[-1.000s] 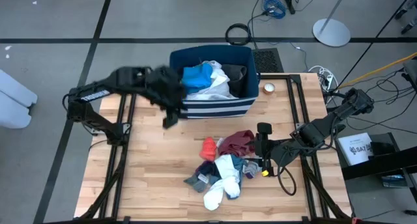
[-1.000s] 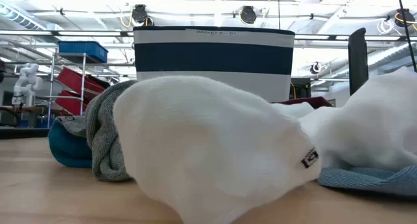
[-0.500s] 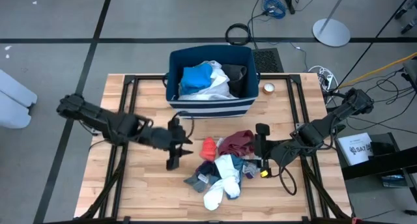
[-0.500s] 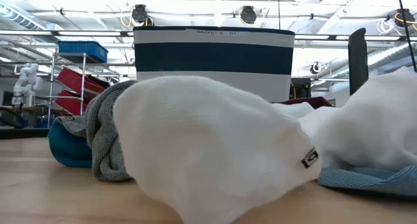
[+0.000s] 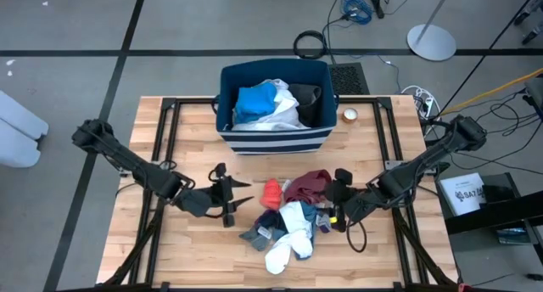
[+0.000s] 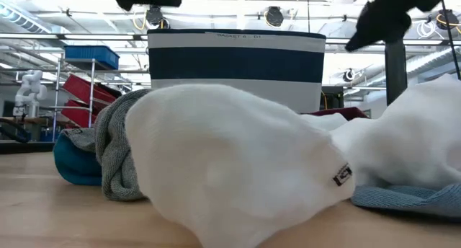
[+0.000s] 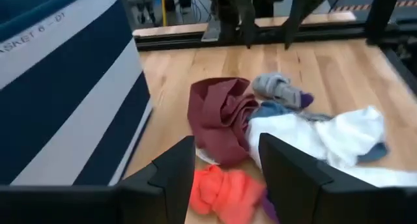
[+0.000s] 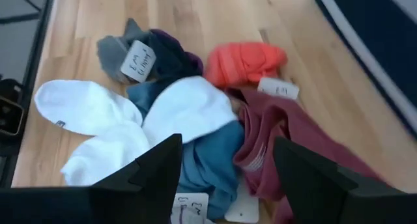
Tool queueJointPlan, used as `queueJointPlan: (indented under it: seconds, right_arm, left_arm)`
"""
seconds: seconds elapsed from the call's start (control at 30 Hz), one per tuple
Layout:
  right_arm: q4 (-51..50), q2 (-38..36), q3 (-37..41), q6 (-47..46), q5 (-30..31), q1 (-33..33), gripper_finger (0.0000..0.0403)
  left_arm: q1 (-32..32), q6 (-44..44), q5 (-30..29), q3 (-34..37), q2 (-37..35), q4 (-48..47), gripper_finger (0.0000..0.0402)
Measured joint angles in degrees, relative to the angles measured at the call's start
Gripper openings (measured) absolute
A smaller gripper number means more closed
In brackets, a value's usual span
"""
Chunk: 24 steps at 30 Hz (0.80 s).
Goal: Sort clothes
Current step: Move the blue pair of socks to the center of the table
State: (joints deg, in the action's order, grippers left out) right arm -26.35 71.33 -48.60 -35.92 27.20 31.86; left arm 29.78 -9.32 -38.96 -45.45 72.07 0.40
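You are looking at a light wooden slatted table (image 5: 195, 241) carrying a navy fabric bin with white stripes (image 5: 273, 137). In front of it, a heap of soft clothes (image 5: 291, 211) is lying mid-table. Your left gripper (image 5: 227, 200) and right gripper (image 5: 338, 200) are flanking it, fingers spread, holding nothing.

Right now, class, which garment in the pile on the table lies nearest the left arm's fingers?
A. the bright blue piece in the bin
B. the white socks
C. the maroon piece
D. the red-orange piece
D: in the high view the red-orange piece lies at the pile's edge facing the left gripper, and the left wrist view shows it just ahead of the open fingers.
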Motion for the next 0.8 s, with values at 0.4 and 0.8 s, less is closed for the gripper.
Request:
queueJointPlan:
  seconds: [0.4,0.8]
  right_arm:
    - [5.83,2.71,4.09,-5.51,-2.3,-0.28,0.0228]
    - [8.17,15.19,4.09,-4.73,-5.0,-0.48,0.0228]
  left_arm:
    - [-3.77,10.49,17.5,13.86,0.06,37.31,0.018]
    - [-8.48,3.67,14.41,14.75,0.28,36.58,0.018]
